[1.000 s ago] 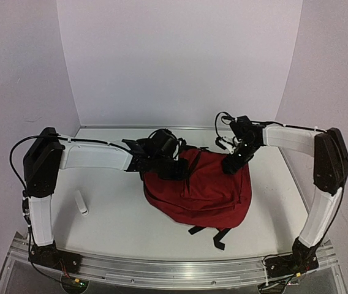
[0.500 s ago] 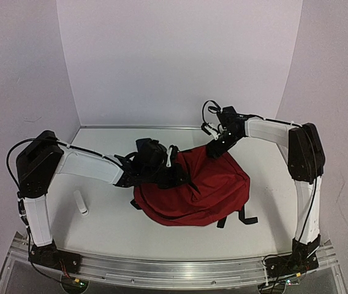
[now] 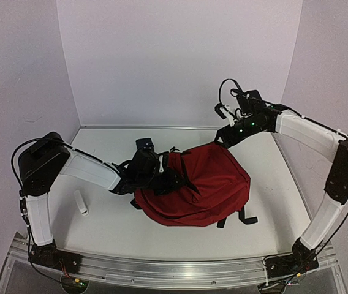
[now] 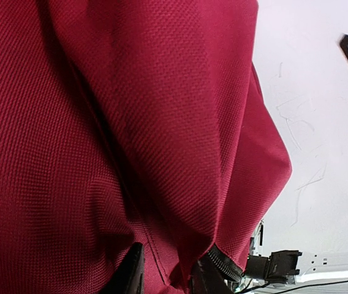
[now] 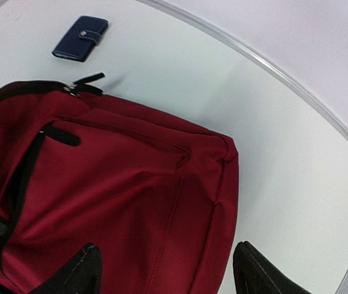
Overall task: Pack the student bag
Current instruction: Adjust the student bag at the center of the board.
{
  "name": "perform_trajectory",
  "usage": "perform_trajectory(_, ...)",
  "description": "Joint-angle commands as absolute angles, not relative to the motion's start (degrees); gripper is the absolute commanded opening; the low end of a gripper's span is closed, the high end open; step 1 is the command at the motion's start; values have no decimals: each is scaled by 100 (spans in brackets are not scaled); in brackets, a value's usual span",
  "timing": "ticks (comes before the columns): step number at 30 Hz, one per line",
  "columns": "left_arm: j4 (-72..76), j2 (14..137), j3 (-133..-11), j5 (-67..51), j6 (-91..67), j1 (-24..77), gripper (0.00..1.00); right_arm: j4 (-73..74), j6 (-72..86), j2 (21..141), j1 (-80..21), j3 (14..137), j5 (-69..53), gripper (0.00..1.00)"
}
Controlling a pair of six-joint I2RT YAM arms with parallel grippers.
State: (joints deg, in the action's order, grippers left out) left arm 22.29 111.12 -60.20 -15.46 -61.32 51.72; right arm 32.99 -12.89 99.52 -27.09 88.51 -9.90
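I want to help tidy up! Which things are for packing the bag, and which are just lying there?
For the job: red backpack.
Just lying about: blue wallet, white stick. Both are outside the backpack and might get packed later.

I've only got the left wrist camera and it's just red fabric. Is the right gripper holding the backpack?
Observer: No. The right gripper is open with nothing in it, raised over the far right side of the red backpack.
Operator: Anything lying out that could be packed?
Observer: A dark blue wallet lies on the table, just beyond the backpack's far left corner.
Operator: Anything else?
Observer: A small white cylinder lies to the left of the backpack, well apart from it.
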Motion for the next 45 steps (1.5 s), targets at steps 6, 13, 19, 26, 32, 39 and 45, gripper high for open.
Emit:
perform_trajectory(6, 2405, 11323, -5983, -1420, -6633, 5108, 0, 3497, -928, 9810, -4218, 8483, -737, 75)
perform_trajectory(13, 2902, 11416, -5805, -1622, -6955, 5002, 0, 3444, -1020, 10154, -4845, 8306, -192, 73)
perform_trajectory(19, 3015, 11464, -5810, -1713, -7021, 5001, 0, 3393, -1109, 10573, -5183, 8390, 729, 70)
perform_trajectory(26, 2861, 11350, -5776, -1655, -6966, 4995, 0, 3472, -1244, 10849, -5257, 8525, 1461, 58)
perform_trajectory(32, 2649, 11224, -5692, -1502, -6914, 4971, 0, 3489, -1465, 10516, -5195, 8731, 2112, 35)
perform_trajectory(39, 2395, 11121, -5611, -1377, -6894, 4918, 0, 3521, -1473, 10238, -4738, 9001, 2107, 0)
perform_trajectory(45, 1976, 10868, -5459, -1024, -6921, 4852, 0, 3639, -1016, 9602, -4365, 8641, 1316, 0)
